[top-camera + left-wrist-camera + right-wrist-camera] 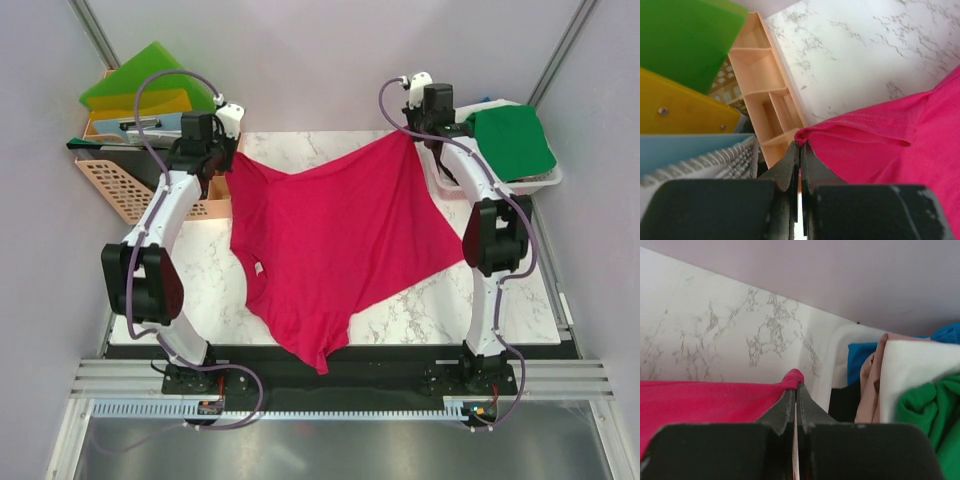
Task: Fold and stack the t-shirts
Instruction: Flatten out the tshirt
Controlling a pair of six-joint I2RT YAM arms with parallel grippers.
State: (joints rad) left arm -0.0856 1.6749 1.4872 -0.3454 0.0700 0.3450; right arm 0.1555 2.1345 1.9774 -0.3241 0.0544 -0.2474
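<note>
A crimson-pink t-shirt (330,245) hangs stretched over the marble table between both arms, its lower part trailing past the near edge. My left gripper (222,160) is shut on its far-left corner; the left wrist view shows the pinched cloth (880,145) at the gripper (801,145). At the far right my right gripper (415,135) is shut on the other corner, with the pink cloth (715,400) bunched at the gripper (797,385). More t-shirts, green (512,140), white (920,375), beige-pink (875,385) and blue, lie heaped in a white basket (545,180).
Green (150,80) and yellow (150,103) plastic folders stand in an orange desk organizer (130,185) at the far left, close to my left gripper. The white basket's rim (840,355) sits right beside my right gripper. Purple walls enclose the table.
</note>
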